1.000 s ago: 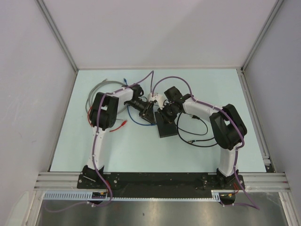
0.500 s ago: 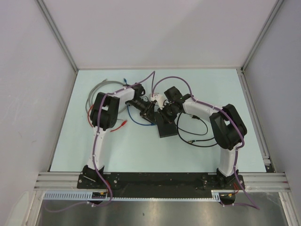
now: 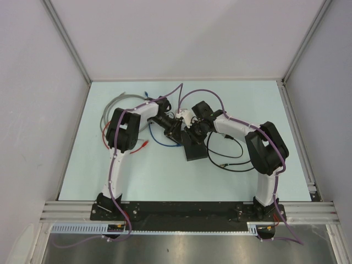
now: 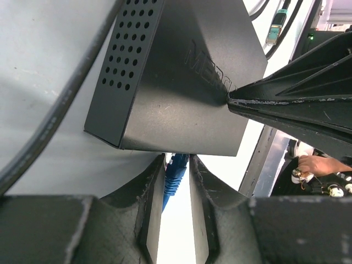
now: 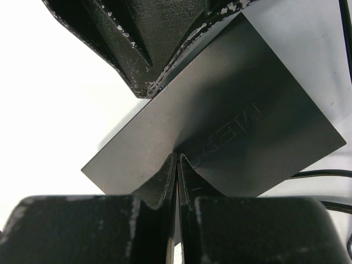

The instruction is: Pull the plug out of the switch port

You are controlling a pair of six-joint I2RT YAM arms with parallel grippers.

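Observation:
The switch is a flat black box in the middle of the table, its perforated side showing in the left wrist view. A blue plug sits in the switch port on its near edge. My left gripper is closed around that plug, both fingers against it; from above it is at the switch's left end. My right gripper is shut, its tips pressed down on the switch's top face. The port itself is hidden behind the plug and fingers.
A grey cable loop and a blue cable with a red-tipped lead lie to the left. Thin black cables curl right of the switch. My right wrist's black camera housing sits behind the grippers. Enclosure walls surround the table.
My left wrist has shifted slightly right toward the switch, and its jaws have narrowed a little onto the plug. The right arm and the switch have stayed put.

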